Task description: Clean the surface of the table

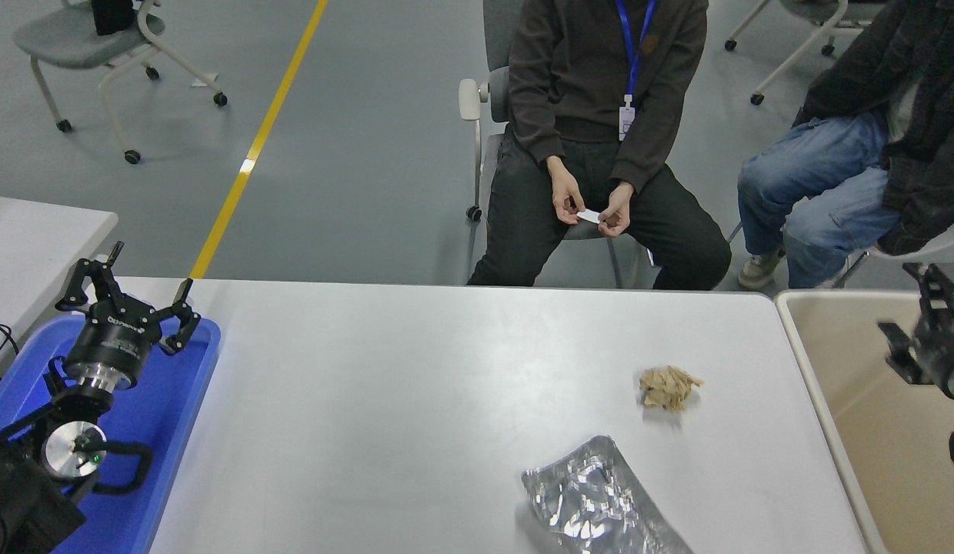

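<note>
The table surface [415, 400] is a wide light grey-white top. On its right part lie a crumpled brown paper ball [668, 388] and, nearer the front edge, a flattened silver foil bag [600, 508]. My right gripper [908, 315] comes in from the right edge with its fingers spread open and nothing in them. It hangs over the beige bin, well to the right of the paper ball. My left gripper [138, 281] is parked at the lower left over the blue tray, open and holding nothing.
A beige bin [792, 323] stands against the table's right end. A blue tray [177, 415] sits at the left end, with a smaller white tabletop [38, 238] beyond it. Two people [600, 115] sit at the far side, one holding a small white slip.
</note>
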Motion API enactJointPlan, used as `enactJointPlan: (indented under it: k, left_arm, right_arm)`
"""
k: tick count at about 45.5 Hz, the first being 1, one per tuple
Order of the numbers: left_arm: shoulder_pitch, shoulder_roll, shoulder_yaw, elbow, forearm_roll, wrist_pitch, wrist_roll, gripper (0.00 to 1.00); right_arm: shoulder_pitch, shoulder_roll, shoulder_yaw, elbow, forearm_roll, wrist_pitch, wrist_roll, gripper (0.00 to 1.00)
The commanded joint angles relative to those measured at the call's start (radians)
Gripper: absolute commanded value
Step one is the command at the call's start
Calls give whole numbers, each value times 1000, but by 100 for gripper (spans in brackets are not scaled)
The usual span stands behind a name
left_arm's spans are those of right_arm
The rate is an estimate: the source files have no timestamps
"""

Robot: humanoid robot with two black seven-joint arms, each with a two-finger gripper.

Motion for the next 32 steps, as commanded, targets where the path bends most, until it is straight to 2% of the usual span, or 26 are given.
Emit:
enactJointPlan:
  k: [1, 10, 22, 32]
  left_arm:
    - [0, 0, 0, 0, 0, 0, 0, 100]
    - [0, 0, 0, 0, 0, 0, 0, 100]
    - [0, 0, 0, 0, 0, 0, 0, 100]
    - [0, 0, 0, 0, 0, 0, 0, 100]
  right_arm:
    - [-129, 77, 144, 132, 16, 23, 44, 99]
    - [-203, 138, 141, 125, 16, 98, 150, 99]
    - [-214, 240, 144, 97, 16, 101, 163, 99]
    - [-148, 289, 147, 20, 16, 100, 190, 99]
